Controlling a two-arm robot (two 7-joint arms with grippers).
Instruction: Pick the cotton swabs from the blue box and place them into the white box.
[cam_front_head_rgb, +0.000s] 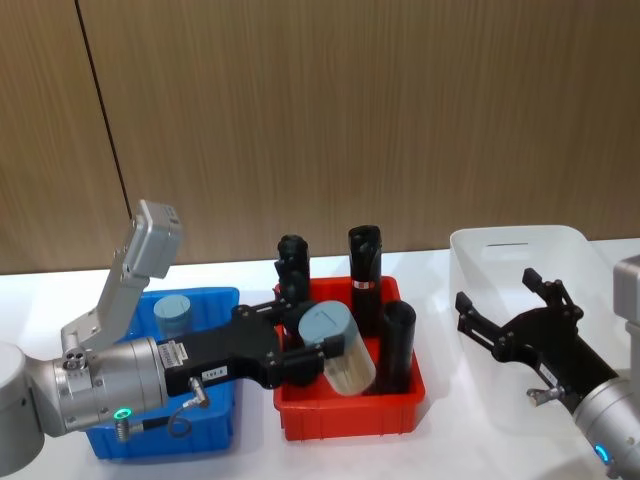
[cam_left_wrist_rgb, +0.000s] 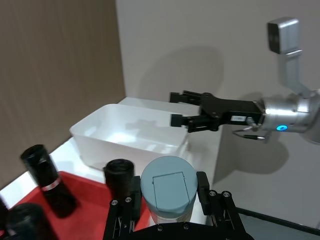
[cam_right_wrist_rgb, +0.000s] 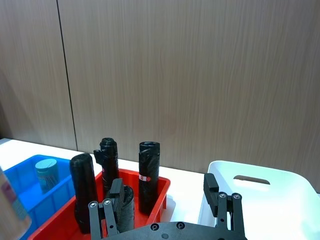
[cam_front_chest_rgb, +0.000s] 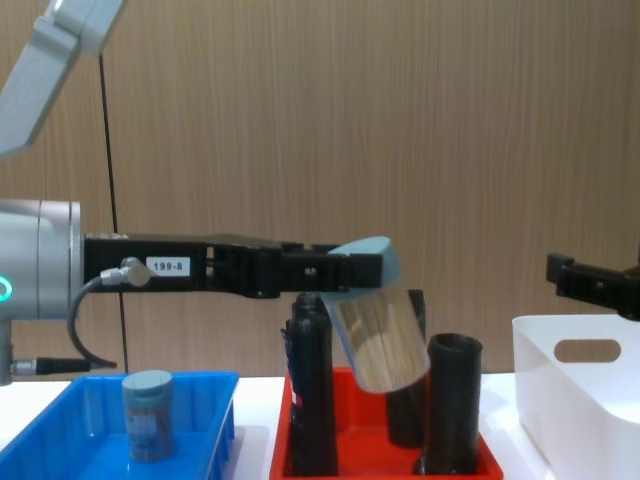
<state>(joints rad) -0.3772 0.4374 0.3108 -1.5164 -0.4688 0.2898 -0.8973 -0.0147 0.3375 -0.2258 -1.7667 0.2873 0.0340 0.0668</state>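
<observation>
My left gripper (cam_front_head_rgb: 320, 340) is shut on one tub of cotton swabs (cam_front_head_rgb: 338, 345), a clear tub with a grey-blue lid. It holds the tub tilted in the air above the red tray (cam_front_head_rgb: 345, 415), as the chest view shows (cam_front_chest_rgb: 375, 335). A second tub of cotton swabs (cam_front_head_rgb: 172, 313) stands in the blue box (cam_front_head_rgb: 222, 296) at the left. On the right stands the white box (cam_front_head_rgb: 520, 240), with my right gripper (cam_front_head_rgb: 497, 290) open over its near left part and nothing between its fingers.
Several tall black cylinders (cam_front_head_rgb: 364, 260) stand upright in the red tray, between the blue box and the white box, right under and beside the held tub. A wooden wall closes off the back of the white table.
</observation>
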